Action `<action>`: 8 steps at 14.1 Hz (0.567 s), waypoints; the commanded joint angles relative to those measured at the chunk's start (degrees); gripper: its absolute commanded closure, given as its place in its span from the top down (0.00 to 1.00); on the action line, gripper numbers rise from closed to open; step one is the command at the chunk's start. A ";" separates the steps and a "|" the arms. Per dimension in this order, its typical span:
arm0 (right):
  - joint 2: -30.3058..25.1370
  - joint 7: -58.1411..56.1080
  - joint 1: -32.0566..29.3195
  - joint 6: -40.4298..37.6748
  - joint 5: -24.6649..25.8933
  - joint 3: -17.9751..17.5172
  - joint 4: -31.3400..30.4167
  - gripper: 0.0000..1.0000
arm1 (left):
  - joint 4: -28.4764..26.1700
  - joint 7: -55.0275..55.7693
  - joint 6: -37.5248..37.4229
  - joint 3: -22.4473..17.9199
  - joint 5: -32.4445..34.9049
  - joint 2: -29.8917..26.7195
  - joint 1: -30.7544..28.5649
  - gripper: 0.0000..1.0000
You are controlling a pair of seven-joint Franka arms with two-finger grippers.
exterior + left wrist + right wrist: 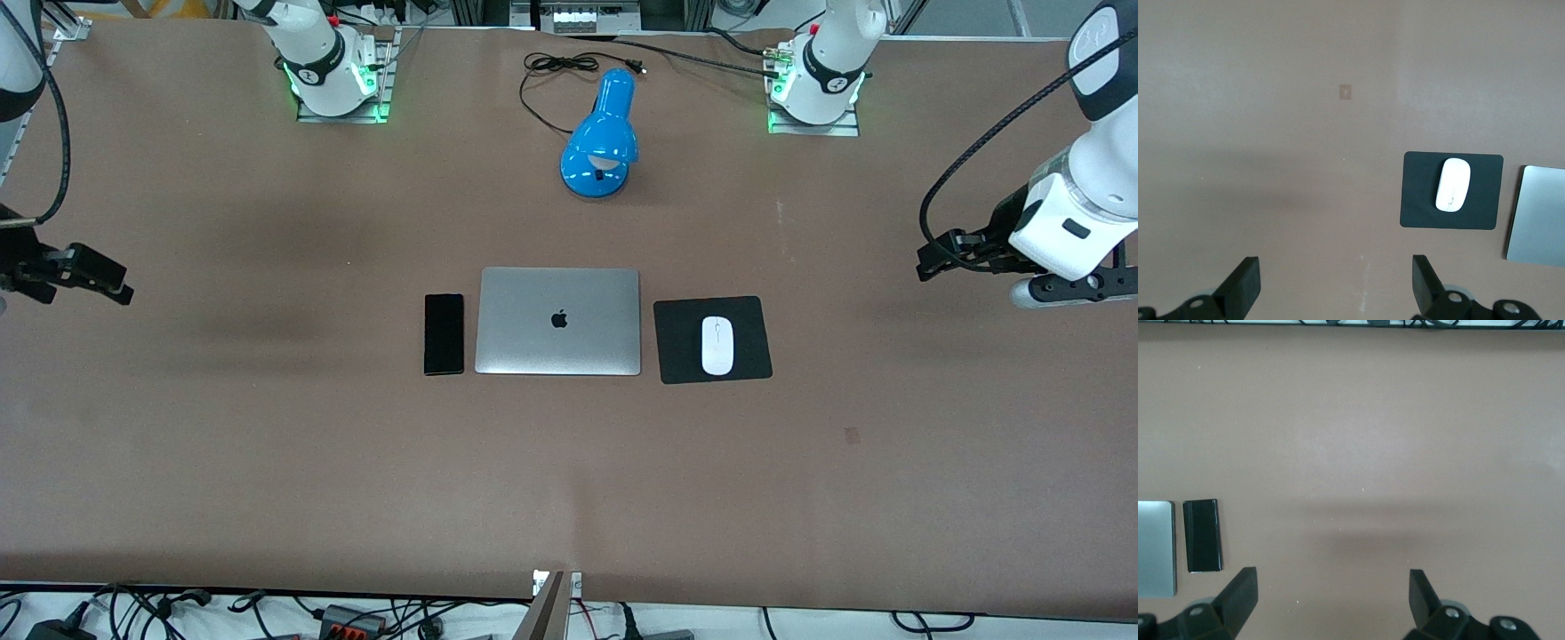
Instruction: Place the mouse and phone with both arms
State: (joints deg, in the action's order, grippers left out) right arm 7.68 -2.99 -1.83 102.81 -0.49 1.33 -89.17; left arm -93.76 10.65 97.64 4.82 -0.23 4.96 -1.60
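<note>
The white mouse point(718, 345) lies on a black square pad point(680, 342) beside the closed silver laptop point(558, 321), toward the left arm's end. The black phone point(444, 334) lies flat beside the laptop, toward the right arm's end. My left gripper point(932, 261) is open and empty over bare table near the left arm's end. My right gripper point(117, 286) is open and empty over bare table near the right arm's end. The left wrist view shows the mouse point(1452, 185) on the pad point(1421, 200), clear of the open gripper point(1336, 287). The right wrist view shows the phone point(1203, 535), clear of the open gripper point(1333, 600).
A blue desk lamp point(603, 133) with a black cord lies between the two arm bases, farther from the front camera than the laptop. The laptop's edge shows in the left wrist view point(1538, 217) and the right wrist view point(1155, 549). Brown tabletop surrounds everything.
</note>
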 commanded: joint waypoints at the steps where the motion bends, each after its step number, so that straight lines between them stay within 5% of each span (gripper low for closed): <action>1: -6.35 -1.23 -0.46 2.92 0.66 -0.62 -8.72 1.00 | 0.42 -1.24 -0.08 0.10 -1.00 -0.30 0.10 1.00; 8: -9.44 -1.32 -0.37 -1.20 0.57 -0.71 -10.68 1.00 | 0.60 -1.42 -0.78 0.62 -1.00 -0.30 0.19 1.00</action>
State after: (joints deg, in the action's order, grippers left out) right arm -0.37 -3.27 -1.83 103.13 -0.36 1.23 -99.63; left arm -93.73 10.59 97.62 5.36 -0.23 4.96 -1.16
